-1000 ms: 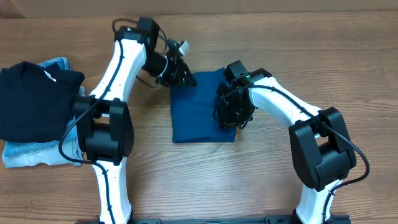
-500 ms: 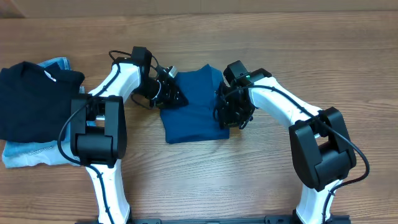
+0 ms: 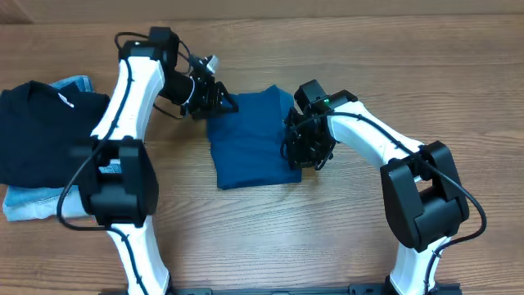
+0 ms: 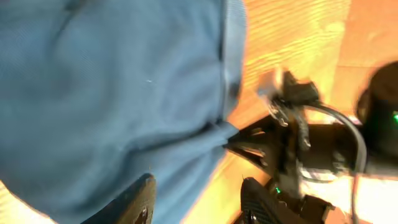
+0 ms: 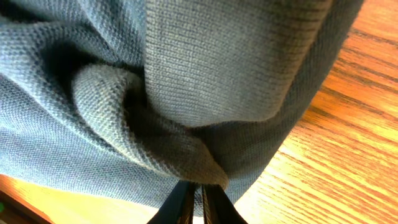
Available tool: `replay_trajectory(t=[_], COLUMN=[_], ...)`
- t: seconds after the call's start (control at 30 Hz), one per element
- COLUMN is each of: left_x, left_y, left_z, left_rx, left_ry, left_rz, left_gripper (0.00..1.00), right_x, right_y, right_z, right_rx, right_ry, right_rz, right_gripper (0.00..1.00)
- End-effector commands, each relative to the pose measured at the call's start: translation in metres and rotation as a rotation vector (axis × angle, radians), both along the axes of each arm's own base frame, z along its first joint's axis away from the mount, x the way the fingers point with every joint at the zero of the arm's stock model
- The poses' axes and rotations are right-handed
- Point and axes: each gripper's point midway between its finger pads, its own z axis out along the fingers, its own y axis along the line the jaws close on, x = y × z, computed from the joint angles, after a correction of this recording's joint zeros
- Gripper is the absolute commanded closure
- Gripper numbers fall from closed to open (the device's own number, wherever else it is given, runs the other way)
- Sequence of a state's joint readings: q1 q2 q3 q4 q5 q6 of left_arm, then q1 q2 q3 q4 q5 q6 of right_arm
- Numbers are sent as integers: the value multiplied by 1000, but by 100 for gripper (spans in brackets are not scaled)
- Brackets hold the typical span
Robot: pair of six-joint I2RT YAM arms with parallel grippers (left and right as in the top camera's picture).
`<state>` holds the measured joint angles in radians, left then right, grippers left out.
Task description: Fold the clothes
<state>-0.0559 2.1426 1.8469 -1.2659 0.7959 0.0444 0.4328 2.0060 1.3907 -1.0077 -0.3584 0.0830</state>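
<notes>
Lying garment: plain teal-blue soft fabric shirt [image 3: 250, 139], folded, mid wooden worktop [image 3: 327, 238].
Right gripper [image 5: 196, 194]: clenched on its 3 o'clock edge.
Left gripper [image 4: 198, 190]: released at its 11 o'clock corner.

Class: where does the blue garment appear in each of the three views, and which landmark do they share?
Overhead: blue garment in the middle of the wooden table.
Left wrist: fills the left and upper picture.
Right wrist: bunched, fills most of the picture.
Shared landmark: the wooden table, visible beside it in every view.
</notes>
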Motion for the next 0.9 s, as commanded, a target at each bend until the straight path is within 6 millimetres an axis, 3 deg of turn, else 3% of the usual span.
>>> replay_trajectory(t=[0.0, 0.17, 0.3, 0.43, 0.6, 0.77, 0.87], left_x=[-23, -57, -89, -128, -121, -84, -48], left_y=[-20, -51, -46, -40, -42, -57, -53], left_z=[19, -38, -91, -114, -116, -79, -50], left_rx=[-104, -167, -152, -142, -157, -271, -183], left_ry=[-14, 38, 162, 283, 263, 144, -17], left_rz=[-98, -167, -92, -76, -54, -74, -113], left_gripper=[52, 51, 44, 39, 36, 40, 40], right_x=[-1, -2, -5, -5, -5, -6, -5], right_y=[0, -1, -2, -2, -2, -2, -3], right_z=[-4, -4, -4, -4, -4, -4, -4], right_rx=[-9, -11, -16, -16, -16, -18, -20], right_ry=[6, 9, 19, 19, 20, 23, 19], right_rz=[4, 4, 4, 4, 4, 4, 8], right_gripper=[90, 90, 90, 90, 90, 91, 91])
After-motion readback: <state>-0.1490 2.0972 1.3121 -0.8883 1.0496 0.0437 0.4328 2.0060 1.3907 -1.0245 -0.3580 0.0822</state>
